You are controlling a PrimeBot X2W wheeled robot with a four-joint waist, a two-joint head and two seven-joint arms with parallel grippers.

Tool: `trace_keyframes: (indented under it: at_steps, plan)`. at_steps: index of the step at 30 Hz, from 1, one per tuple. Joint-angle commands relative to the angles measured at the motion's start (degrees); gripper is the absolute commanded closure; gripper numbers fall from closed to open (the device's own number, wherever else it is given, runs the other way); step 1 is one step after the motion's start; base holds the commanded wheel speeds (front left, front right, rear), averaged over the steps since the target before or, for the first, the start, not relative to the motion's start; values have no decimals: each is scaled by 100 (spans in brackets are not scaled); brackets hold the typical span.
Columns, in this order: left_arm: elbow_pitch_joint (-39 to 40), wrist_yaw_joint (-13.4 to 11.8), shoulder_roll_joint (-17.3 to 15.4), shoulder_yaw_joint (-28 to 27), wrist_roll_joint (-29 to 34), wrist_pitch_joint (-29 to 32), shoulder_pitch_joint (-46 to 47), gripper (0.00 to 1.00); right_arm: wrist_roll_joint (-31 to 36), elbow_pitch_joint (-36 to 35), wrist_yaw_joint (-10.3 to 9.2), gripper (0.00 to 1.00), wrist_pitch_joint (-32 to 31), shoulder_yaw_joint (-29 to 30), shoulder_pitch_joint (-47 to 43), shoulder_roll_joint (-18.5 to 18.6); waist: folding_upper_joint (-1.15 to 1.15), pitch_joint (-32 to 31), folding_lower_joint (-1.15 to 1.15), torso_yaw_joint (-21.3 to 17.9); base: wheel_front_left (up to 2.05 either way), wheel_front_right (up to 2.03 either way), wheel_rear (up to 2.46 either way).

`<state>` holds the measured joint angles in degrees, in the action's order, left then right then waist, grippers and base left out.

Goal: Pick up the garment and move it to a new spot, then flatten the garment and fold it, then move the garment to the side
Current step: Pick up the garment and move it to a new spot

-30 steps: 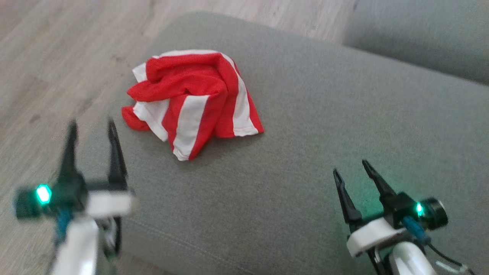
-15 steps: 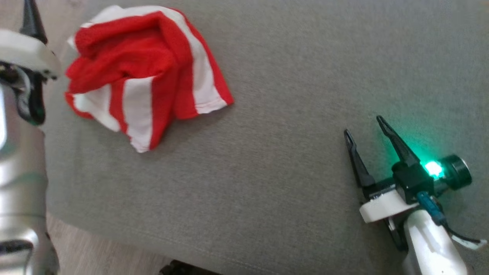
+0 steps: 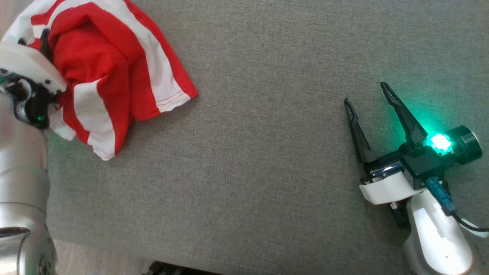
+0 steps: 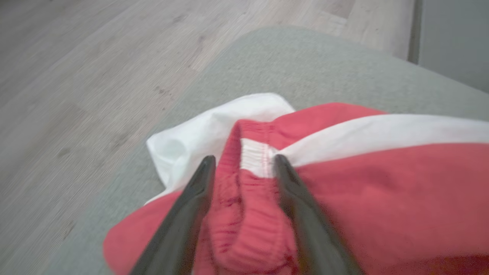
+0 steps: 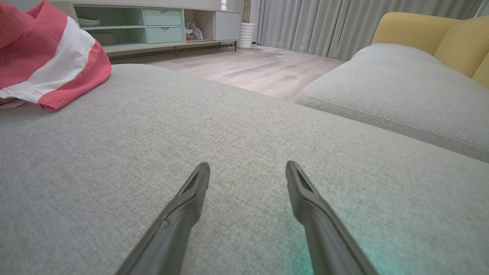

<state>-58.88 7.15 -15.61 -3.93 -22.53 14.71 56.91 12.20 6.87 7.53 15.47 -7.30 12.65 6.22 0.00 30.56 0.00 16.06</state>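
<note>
Straddling garment (image 4: pixel 382 183) fold, left fingers (image 4: pixel 191 206) parted.

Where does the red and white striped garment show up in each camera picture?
Head view: garment, top left corner.
Left wrist view: garment, centre and lower right, close up.
Right wrist view: garment, top left.
Shared landmark: the grey cushion beneath it.

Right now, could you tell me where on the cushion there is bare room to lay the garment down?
The widest bare patch of the grey cushion lies between the red-and-white garment and the right gripper, running to the near seam. It is crowded at the cushion's left corner, where the left gripper straddles the bunched garment.
</note>
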Motion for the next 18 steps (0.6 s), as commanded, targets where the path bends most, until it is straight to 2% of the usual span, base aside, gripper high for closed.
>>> trace_keyframes:
  at_steps: [1, 4, 10, 18]
  plan:
    - [230, 30, -313, -38, -73, -100, 155, 100, 53, 181, -4, 0, -48, 6, -35, 71, 0, 8, 0, 27, 0, 0, 0]
    - [450, 32, -339, 239, -464, -232, 146, 100, 45, 219, -4, 0, -48, -15, 6, 64, 0, -30, 0, 72, 0, 0, 0]
    - [1142, 33, -595, 811, -1245, -503, 140, 100, -37, 354, -4, 0, -48, -110, 47, -39, 0, -408, 0, 39, 0, 0, 0]
    - [2287, 33, -1010, 1610, -1822, -475, 451, 100, -229, 520, -4, 0, -48, -233, 40, -260, 0, -1155, 0, -277, 0, 0, 0]
